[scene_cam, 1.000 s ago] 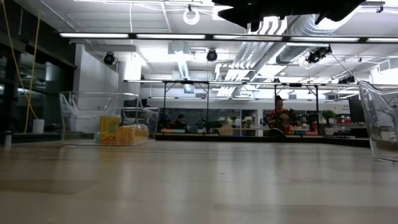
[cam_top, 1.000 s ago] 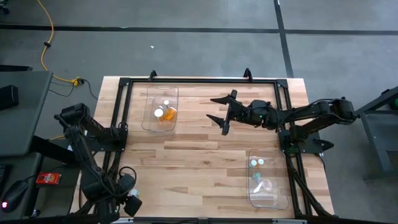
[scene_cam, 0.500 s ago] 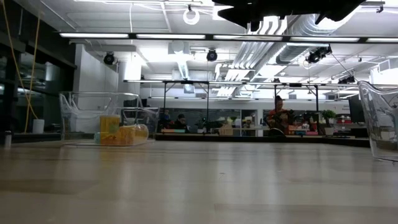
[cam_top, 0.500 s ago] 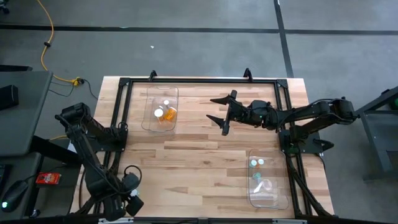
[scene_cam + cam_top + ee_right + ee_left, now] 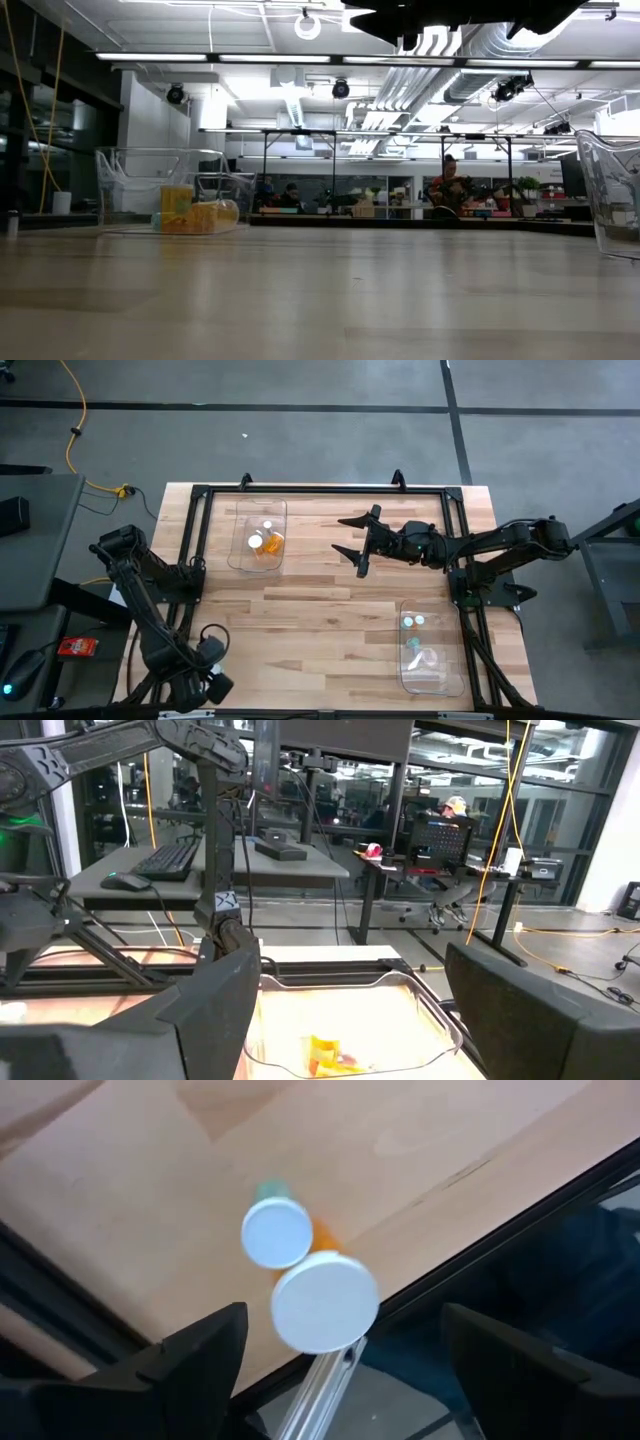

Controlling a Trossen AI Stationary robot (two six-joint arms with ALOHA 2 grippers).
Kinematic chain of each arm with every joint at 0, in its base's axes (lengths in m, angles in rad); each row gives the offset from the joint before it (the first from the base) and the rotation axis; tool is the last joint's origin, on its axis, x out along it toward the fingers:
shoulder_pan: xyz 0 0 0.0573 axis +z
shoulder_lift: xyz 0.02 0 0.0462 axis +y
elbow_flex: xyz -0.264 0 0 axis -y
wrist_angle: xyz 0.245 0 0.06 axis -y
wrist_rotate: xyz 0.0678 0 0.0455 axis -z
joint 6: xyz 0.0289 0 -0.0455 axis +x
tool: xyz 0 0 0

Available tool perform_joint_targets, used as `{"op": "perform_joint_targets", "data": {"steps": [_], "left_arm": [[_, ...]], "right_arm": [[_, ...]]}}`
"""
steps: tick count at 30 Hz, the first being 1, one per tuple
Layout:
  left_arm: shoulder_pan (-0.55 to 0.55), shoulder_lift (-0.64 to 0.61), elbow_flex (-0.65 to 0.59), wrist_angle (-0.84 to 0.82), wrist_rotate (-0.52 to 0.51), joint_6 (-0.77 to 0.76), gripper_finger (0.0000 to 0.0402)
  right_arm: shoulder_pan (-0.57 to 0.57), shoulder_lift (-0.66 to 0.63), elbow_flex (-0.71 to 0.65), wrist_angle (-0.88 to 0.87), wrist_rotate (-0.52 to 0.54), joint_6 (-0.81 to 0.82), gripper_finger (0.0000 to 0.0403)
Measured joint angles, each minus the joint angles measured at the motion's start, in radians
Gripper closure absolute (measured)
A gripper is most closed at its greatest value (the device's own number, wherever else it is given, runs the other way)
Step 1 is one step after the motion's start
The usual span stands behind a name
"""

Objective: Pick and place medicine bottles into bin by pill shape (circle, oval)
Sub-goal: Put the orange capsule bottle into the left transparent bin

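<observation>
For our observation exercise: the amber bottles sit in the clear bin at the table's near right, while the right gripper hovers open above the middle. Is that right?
Not quite. The high view shows the amber bottles in the far left bin; the near right bin holds pale ones. The right gripper does hover open above the middle.

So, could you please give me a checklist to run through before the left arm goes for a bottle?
1. Left gripper open: ok, its fingers stand wide apart.
2. Target in sight: ok, the orange bottle and the teal bottle show ahead of it, near the table's edge.
3. Room to take one alone: not ok, the two look crowded together.
4. Pill shape known: cannot tell.
5. Right gripper out of the way: ok, open over mid-table.
6. Space in the amber bin and the pale bin: ok.
</observation>
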Motion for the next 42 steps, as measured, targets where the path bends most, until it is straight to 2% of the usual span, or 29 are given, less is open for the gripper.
{"op": "perform_joint_targets", "data": {"steps": [8,21,32,42], "left_arm": [[0.006,0.010,0.000,0.007,-0.036,0.008,0.0078],[0.005,0.100,0.000,0.016,0.047,0.051,0.0078],[0.005,0.109,0.002,0.015,0.027,0.045,0.0078],[0.002,0.124,0.002,0.029,0.060,0.055,0.0078]], "right_arm": [[0.000,0.000,0.000,0.000,0.000,-0.002,0.0091],[0.000,0.000,0.000,-0.001,0.000,0.000,0.0091],[0.000,0.000,0.000,-0.001,0.000,0.000,0.0091],[0.000,0.000,0.000,-0.001,0.000,0.000,0.0091]]}}
